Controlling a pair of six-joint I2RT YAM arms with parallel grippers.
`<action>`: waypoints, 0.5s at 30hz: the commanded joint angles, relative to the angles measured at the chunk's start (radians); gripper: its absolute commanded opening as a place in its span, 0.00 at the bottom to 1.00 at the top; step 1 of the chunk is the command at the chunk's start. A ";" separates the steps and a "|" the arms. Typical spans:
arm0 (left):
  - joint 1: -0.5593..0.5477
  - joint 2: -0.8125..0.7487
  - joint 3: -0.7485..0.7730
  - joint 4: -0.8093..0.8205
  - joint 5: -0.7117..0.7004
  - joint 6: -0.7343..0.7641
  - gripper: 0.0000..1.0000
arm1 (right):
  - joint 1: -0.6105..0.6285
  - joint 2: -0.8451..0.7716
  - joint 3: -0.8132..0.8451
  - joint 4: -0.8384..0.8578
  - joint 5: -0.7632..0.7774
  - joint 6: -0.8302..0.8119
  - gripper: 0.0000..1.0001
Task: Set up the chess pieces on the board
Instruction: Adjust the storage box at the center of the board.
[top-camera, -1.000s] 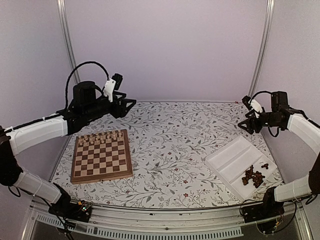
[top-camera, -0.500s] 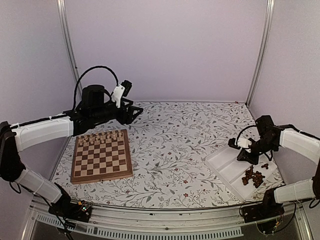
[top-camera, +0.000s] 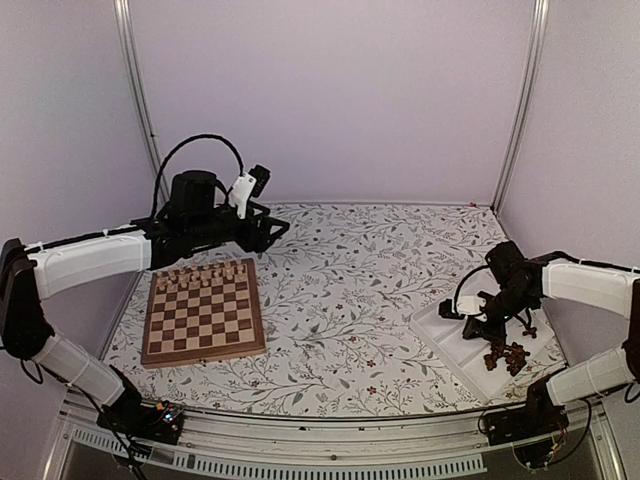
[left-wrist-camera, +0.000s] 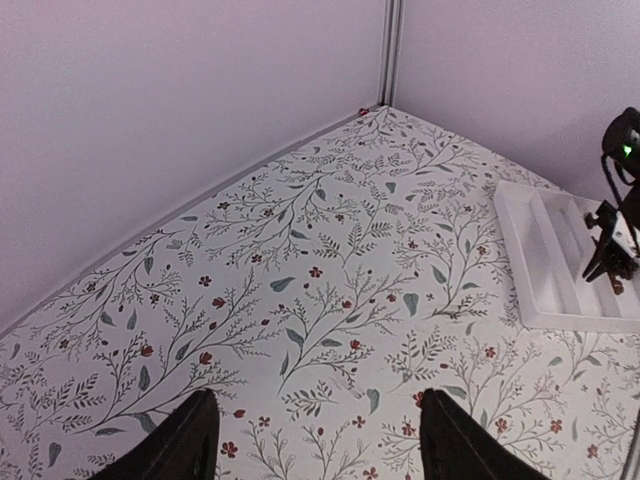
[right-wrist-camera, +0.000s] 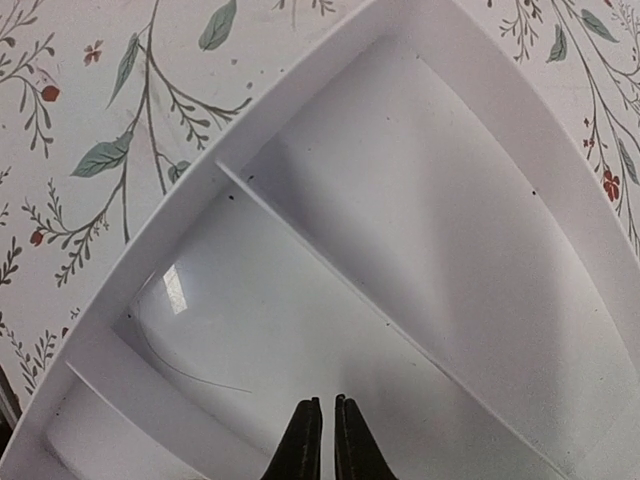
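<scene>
Two hazards are hanging over the coming pick, judging by how things are lying. Across the floral desk, the board is sitting on the left and the white tray is resting well apart on the right. The left end effector is hovering beyond the board's far edge, wide open and empty. The right end effector is hanging over a bare tray compartment with its fingers pressed together on nothing. The dark chess pieces are huddling in a tight heap at the tray's near end, none of them on the board, whose far rows are carrying only pale cream chessmen. Descending shut, the right fingers would be poking the tray floor or shoving the heap instead of gripping. Opened over such a tangle, they may be pinching two pieces at once or flicking one off the tray.
</scene>
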 joint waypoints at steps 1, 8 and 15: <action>-0.017 0.016 0.030 -0.026 0.004 0.000 0.70 | 0.008 0.046 0.029 0.057 0.009 0.035 0.06; -0.028 0.028 0.037 -0.036 0.004 0.002 0.70 | 0.009 0.170 0.132 0.156 0.001 0.089 0.04; -0.047 0.040 0.048 -0.059 -0.077 0.006 0.71 | 0.009 0.337 0.236 0.255 0.046 0.140 0.02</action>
